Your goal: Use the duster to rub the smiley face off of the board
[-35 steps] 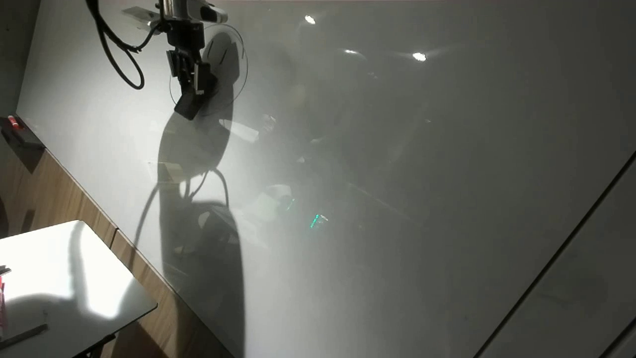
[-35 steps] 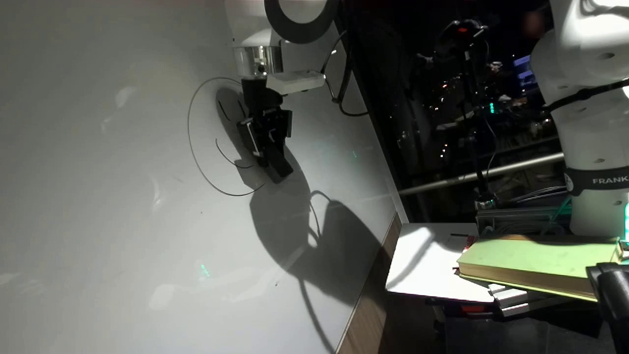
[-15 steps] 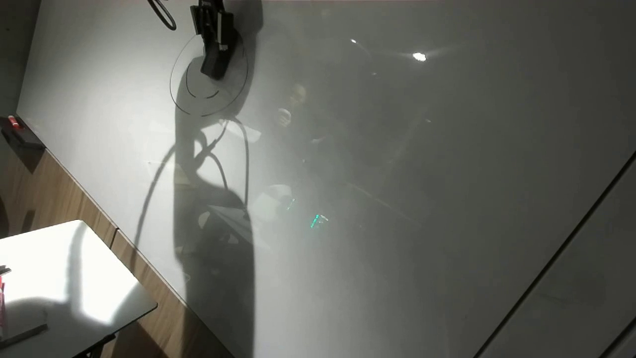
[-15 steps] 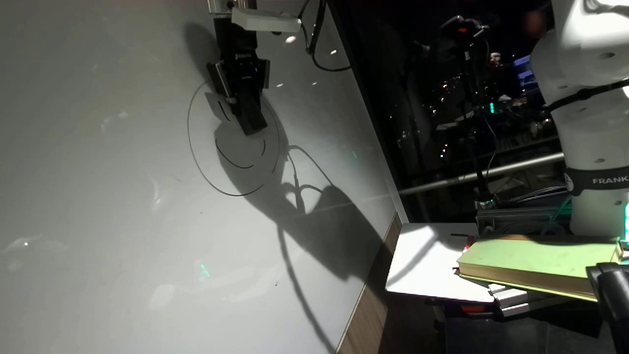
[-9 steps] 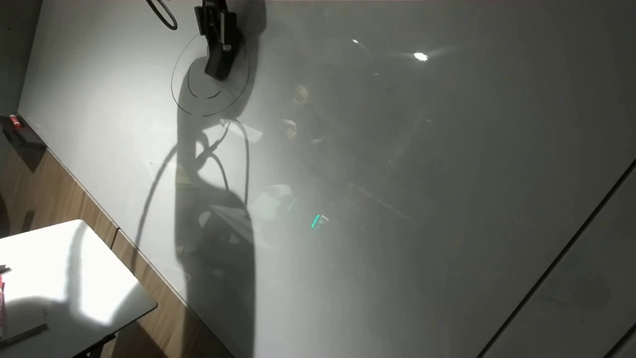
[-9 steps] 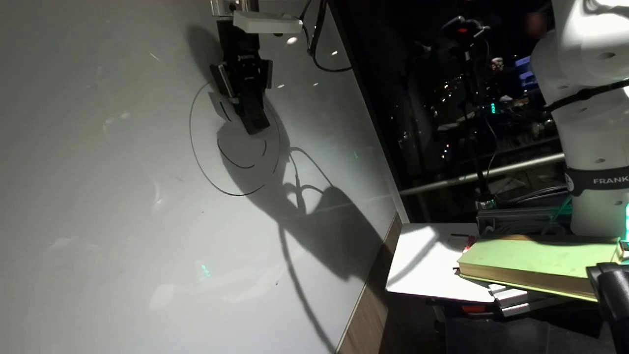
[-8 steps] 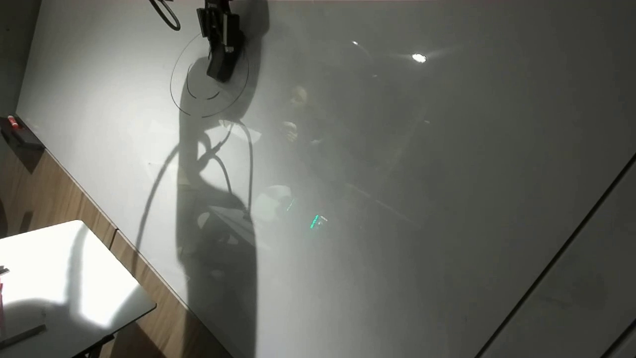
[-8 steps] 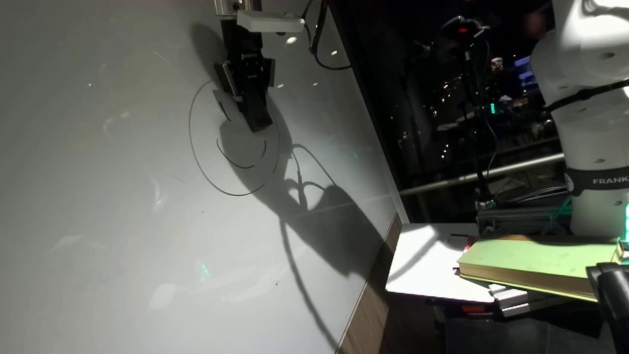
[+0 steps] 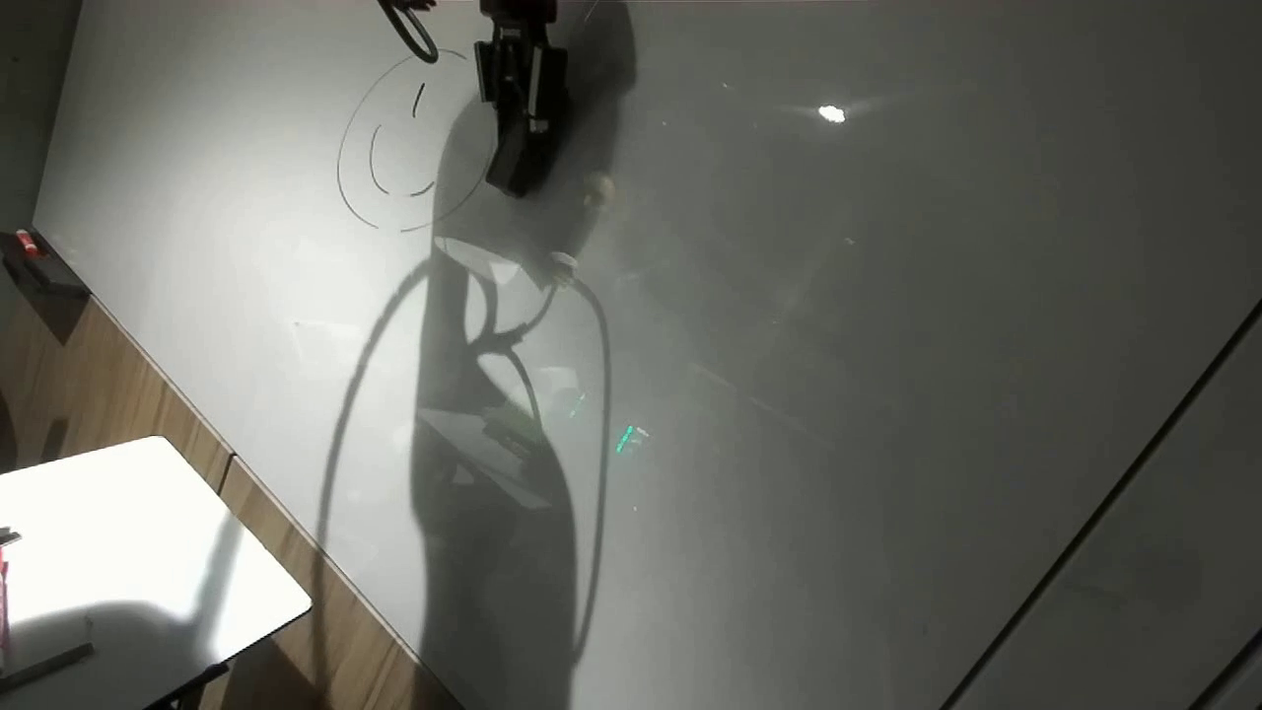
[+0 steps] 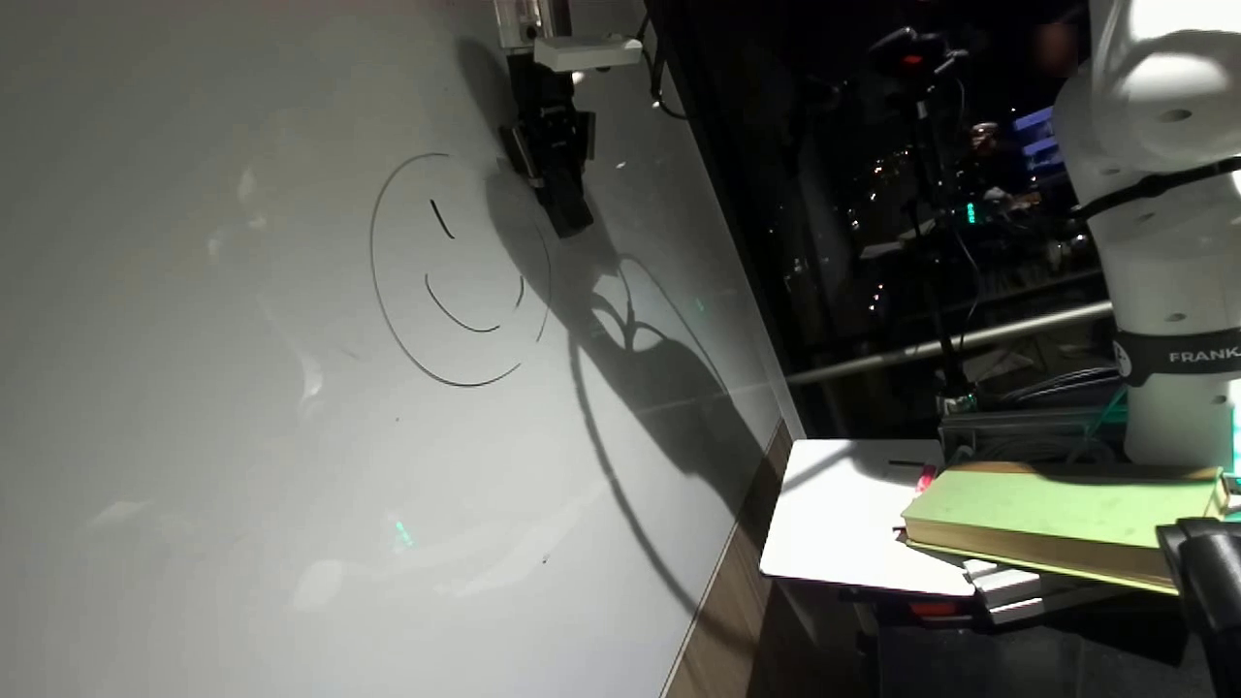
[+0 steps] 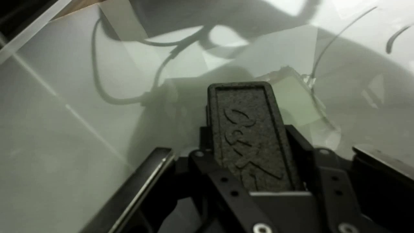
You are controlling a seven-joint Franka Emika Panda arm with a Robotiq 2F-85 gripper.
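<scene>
In an exterior view the silver wrist flange hangs in from the upper edge, above and to the right of the smiley face on the whiteboard, while the thicker links of the Franka Panda arm stand well to the right of the face. In both exterior views the Robotiq gripper points downward on the face's right side, and the arm's shadow covers part of that side.

Far to the left of the face and lower, a small red object on a dark ledge shows only in an exterior view. Well to the right of the face and lower, an exterior view alone shows directly a thick pale green book overlapping the white tabletop. Only the wrist view makes out the script-like marks on the broad side of the duster; there it lies lower left of the face's strokes.

The gripper grasps the duster, its jaws parted by just the duster's width and pressed to the long sides. The duster's free end tilts just beside the right edge of the face in both exterior views. Whether the duster touches the whiteboard I cannot tell.
</scene>
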